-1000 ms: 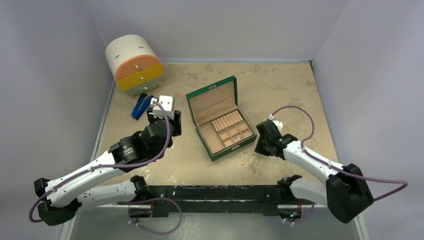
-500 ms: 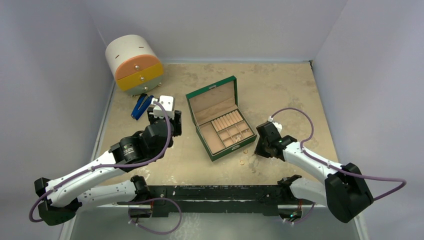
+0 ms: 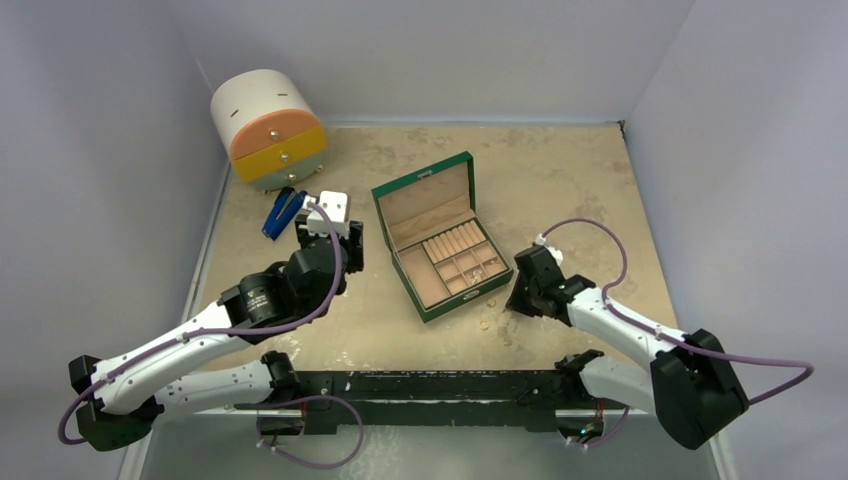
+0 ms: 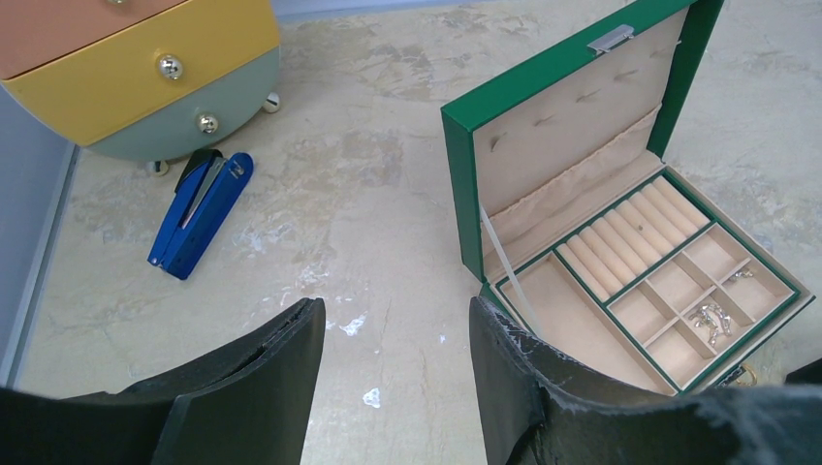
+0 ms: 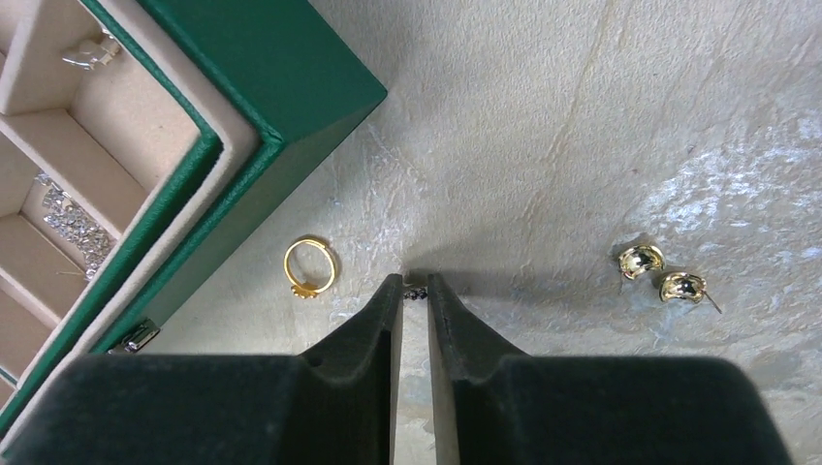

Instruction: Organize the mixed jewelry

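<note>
Left gripper (image 4: 395, 320) hovering released, empty | right gripper (image 5: 415, 283) sitting almost clenched about tiny dark piece (image 5: 416, 292) beside thin gold ring (image 5: 310, 265) | grasp: cannot tell

Two gold rings (image 5: 310, 266) on the box side of the right gripper (image 5: 415, 282), two gold earrings (image 5: 642, 260) on its other side, one tiny thin piece (image 5: 415, 292) at its tips. One green box (image 3: 440, 240), silvery pieces (image 4: 712, 320) in two compartments. One blue tool (image 3: 283, 212). One drawer unit (image 3: 268, 128), three drawers.
</note>
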Motion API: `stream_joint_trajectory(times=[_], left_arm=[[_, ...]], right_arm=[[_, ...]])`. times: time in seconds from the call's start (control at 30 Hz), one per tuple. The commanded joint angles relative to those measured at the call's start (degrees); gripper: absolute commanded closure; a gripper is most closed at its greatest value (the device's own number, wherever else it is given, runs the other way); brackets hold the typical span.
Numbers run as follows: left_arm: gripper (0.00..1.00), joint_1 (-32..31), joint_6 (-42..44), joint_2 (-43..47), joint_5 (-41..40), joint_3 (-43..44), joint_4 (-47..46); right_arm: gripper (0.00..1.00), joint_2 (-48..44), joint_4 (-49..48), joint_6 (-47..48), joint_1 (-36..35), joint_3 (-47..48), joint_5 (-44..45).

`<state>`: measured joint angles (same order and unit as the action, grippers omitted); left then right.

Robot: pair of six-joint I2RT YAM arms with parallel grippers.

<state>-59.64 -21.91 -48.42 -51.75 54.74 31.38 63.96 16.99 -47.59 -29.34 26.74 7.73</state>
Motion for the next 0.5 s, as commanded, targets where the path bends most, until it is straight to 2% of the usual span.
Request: stream_joint_trajectory(times=[0.0, 0.27, 0.47], left_arm=[[0.44, 0.2, 0.0, 0.5, 0.0, 0.3, -1.1], [0.44, 0.2, 0.0, 0.6, 0.0, 0.2, -1.1], [0.44, 0.2, 0.0, 0.5, 0.0, 0.2, -1.1]], right_arm=[[0.85, -1.0, 0.6, -1.1, -0.3, -1.5, -1.0], [0.98, -2.3, 1.0, -1.2, -0.3, -1.2, -0.8], [1.00, -4.4, 2.5, -1.2, -0.3, -0.4, -0.7]])
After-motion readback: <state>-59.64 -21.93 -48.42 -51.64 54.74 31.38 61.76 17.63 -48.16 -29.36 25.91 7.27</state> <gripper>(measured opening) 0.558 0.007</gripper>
